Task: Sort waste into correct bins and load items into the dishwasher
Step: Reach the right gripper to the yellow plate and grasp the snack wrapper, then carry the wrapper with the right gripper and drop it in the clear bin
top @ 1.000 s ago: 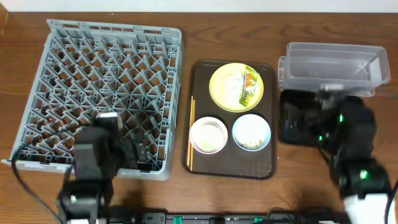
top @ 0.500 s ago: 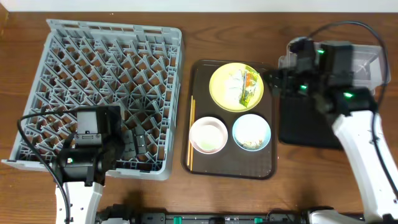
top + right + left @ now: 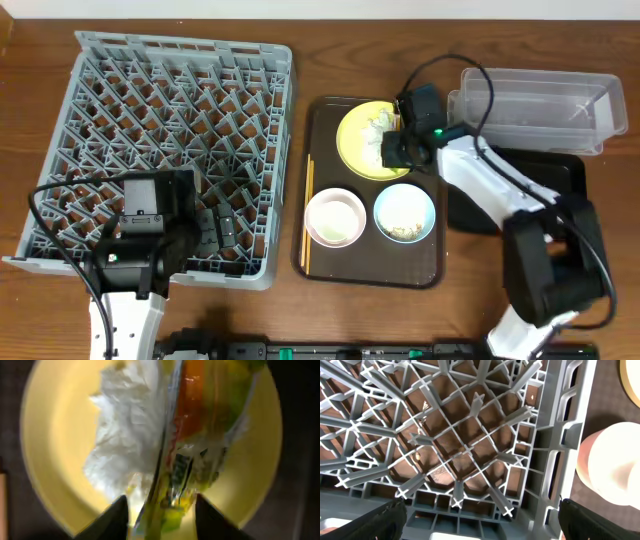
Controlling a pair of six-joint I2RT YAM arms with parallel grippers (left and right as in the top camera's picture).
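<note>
Yellow plate (image 3: 50, 435), and the right gripper (image 3: 161, 520) hangs spread-fingered astride the wrapper (image 3: 200, 435). Left gripper (image 3: 482, 521) gapes wide over the grey rack (image 3: 465, 450).

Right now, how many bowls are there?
2. The white bowl sits on the brown tray, on the side nearer the rack. The blue bowl sits beside it on the same tray. I see no others, though an arm covers part of the rack.

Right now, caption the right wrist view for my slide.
Right end effector open astride the green-yellow-orange wrapper, beside crumpled white paper on the pale-yellow plate.
</note>
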